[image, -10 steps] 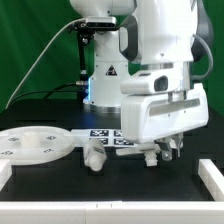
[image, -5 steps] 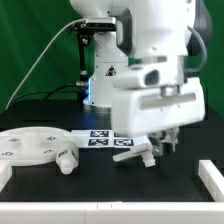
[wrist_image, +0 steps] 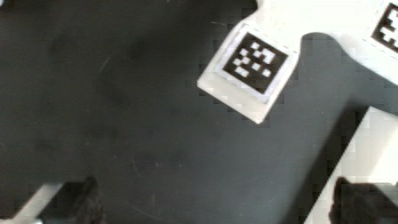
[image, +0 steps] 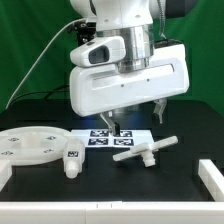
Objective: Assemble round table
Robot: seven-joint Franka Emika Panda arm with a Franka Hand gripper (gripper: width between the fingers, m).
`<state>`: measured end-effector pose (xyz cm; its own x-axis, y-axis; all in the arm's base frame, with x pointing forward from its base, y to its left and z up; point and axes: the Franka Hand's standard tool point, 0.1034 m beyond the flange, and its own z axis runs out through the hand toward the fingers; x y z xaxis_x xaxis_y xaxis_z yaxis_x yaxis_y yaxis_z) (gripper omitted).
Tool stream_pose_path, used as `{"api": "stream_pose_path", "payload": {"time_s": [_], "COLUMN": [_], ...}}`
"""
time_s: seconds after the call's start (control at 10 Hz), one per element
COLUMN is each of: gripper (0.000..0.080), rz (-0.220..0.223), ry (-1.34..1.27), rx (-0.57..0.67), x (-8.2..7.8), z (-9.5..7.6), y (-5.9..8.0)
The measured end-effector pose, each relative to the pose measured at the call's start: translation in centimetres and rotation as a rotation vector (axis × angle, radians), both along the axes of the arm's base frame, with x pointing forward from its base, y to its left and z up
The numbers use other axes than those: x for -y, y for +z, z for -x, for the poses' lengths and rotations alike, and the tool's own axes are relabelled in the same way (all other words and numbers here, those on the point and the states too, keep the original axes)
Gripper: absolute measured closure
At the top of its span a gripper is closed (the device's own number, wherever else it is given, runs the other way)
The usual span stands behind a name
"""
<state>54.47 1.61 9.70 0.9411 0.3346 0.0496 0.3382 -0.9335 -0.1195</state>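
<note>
The gripper (image: 138,116) hangs above the marker board (image: 112,138), jaws wide and empty; the round disc (image: 28,146) lies flat at the exterior view's left; the leg (image: 70,160) sits just beside its rim; the foot (image: 144,153) lies near the board, toward the exterior view's right. A pick-up looks likely next: descend straight, centre the jaws across the part, and close only once level.
</note>
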Motion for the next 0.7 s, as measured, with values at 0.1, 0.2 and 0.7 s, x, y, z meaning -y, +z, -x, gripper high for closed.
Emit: {"api": "stream_pose_path", "payload": {"time_s": [0.1,0.2,0.7], "gripper": [0.0153,0.0153,0.0151], "rz": [0.000,-0.015,-0.044], "ry": [0.000,-0.064,-0.175], "rx": [0.000,-0.013,-0.072], "x": [0.0,-0.1,-1.2], "z": [0.0,0.4,2.6], "y": [0.0,-0.4,-5.0]}}
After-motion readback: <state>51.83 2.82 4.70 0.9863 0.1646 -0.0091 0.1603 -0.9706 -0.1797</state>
